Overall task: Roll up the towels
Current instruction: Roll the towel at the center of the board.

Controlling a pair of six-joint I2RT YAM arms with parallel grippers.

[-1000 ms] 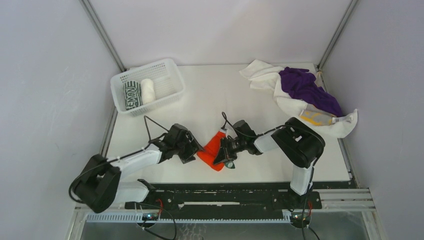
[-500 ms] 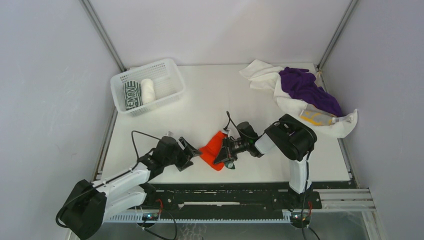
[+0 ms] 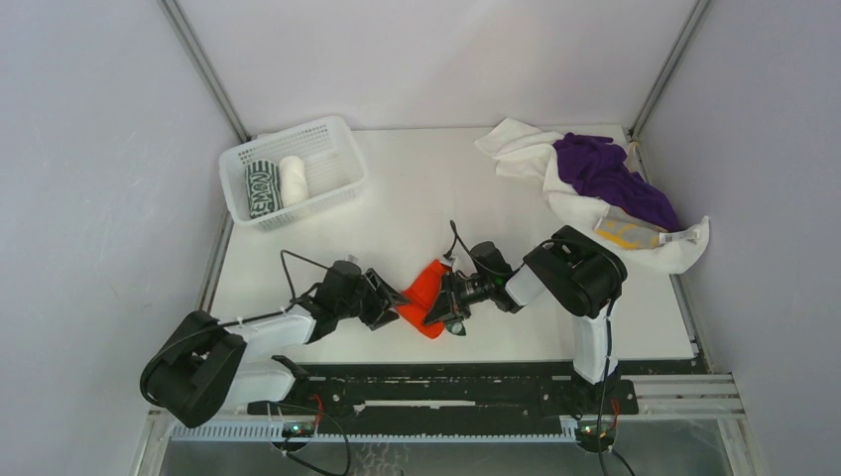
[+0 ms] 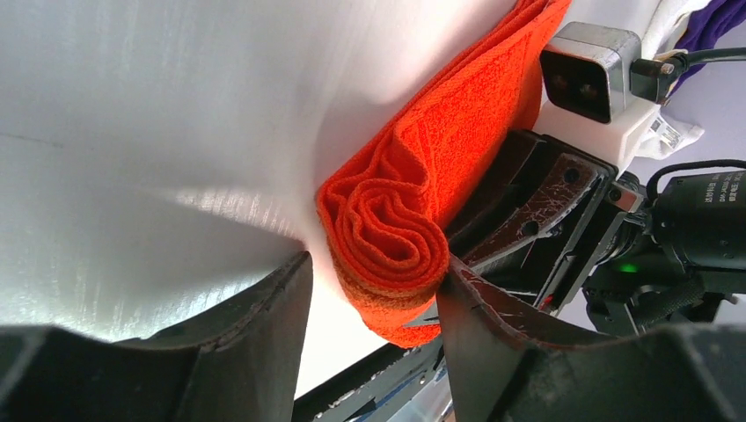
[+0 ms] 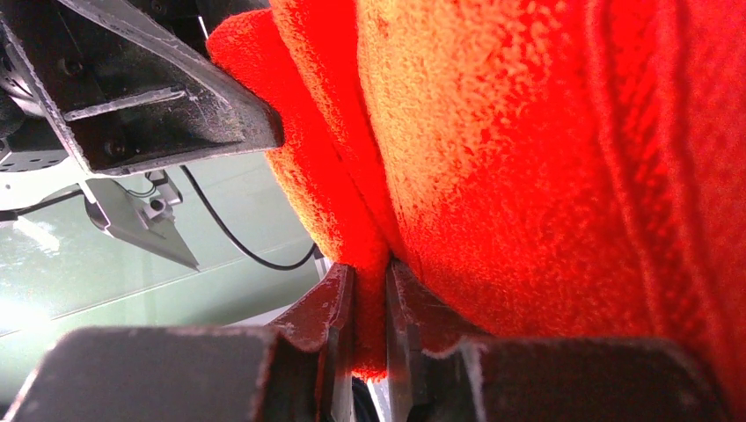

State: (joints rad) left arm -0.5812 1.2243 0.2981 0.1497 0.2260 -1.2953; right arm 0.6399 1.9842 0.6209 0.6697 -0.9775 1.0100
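Two tools meet at one orange-red towel lying on the white desk. The right tool is pinched almost shut on a fold of the towel, with cloth squeezed between its fingers. The left tool stands open, its fingers set either side of the towel's coiled end, where several spiral layers show; whether they touch the coil cannot be told. The towel's far end lies flatter on the desk. Behind and well left of the orange-red towel, a white mesh basket holds a rolled green-and-white towel and a rolled white towel. Behind and well right of it, a purple towel, a loose white towel and a yellow-and-grey towel lie heaped, unrolled.
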